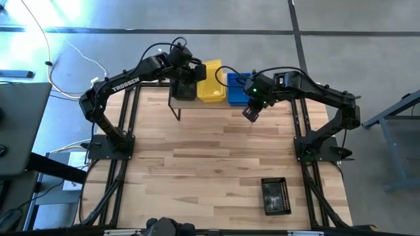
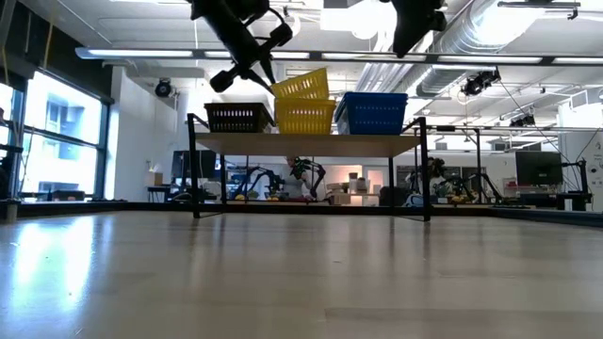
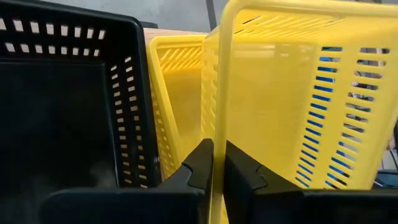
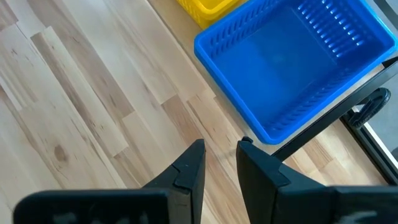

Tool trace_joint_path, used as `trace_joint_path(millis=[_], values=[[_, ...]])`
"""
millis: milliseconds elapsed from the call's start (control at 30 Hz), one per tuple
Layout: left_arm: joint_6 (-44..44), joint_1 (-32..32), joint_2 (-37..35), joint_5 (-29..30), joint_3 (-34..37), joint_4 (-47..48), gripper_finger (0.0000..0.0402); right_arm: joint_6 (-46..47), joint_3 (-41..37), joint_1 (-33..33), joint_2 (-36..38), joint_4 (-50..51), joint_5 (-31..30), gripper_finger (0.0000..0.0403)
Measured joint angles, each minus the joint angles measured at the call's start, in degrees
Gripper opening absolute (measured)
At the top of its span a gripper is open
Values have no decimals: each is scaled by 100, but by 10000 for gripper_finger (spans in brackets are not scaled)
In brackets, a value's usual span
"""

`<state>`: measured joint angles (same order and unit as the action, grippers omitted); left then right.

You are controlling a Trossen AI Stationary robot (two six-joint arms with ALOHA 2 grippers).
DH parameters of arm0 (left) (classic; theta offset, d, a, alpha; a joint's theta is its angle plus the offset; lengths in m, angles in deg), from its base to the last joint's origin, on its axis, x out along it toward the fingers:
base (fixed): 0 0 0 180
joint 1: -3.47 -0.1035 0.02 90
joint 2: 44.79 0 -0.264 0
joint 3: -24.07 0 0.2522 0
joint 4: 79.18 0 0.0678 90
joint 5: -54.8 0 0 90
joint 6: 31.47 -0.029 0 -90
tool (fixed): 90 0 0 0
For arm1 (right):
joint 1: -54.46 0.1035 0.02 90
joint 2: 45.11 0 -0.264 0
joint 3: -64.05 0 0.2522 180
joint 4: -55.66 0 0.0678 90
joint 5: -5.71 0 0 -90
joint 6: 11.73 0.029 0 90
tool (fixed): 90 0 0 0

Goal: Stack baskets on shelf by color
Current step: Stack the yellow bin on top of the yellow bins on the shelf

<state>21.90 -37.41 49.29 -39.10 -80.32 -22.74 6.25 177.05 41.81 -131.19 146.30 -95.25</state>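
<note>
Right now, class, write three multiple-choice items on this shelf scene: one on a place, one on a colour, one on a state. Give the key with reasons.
1. Where does the lone black basket lie?
A. on the shelf
B. on the tabletop, near the right arm's base
C. in the right pincer

2. What colour is the stack in the middle of the shelf?
A. yellow
B. blue
C. black

3. How is the top yellow basket held?
A. lying flat, untouched
B. tilted, its rim pinched by the left pincer
C. upside down

Key: B, the high view shows it alone on the table; A, yellow sits between black and blue; B, the low view shows it tilted, the left wrist view shows the rim pinched.
</note>
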Motion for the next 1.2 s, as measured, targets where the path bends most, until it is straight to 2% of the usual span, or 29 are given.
trace_joint_path(millis=[267,1067,1200], values=[[0,0,-2,28,-2,-2,42,0,0,0,0,73,0,78],[68,2,-7,-91,0,-308,45,-26,0,0,0,95,0,78],[0,2,-7,-83,0,-307,58,-24,0,0,0,95,0,78]])
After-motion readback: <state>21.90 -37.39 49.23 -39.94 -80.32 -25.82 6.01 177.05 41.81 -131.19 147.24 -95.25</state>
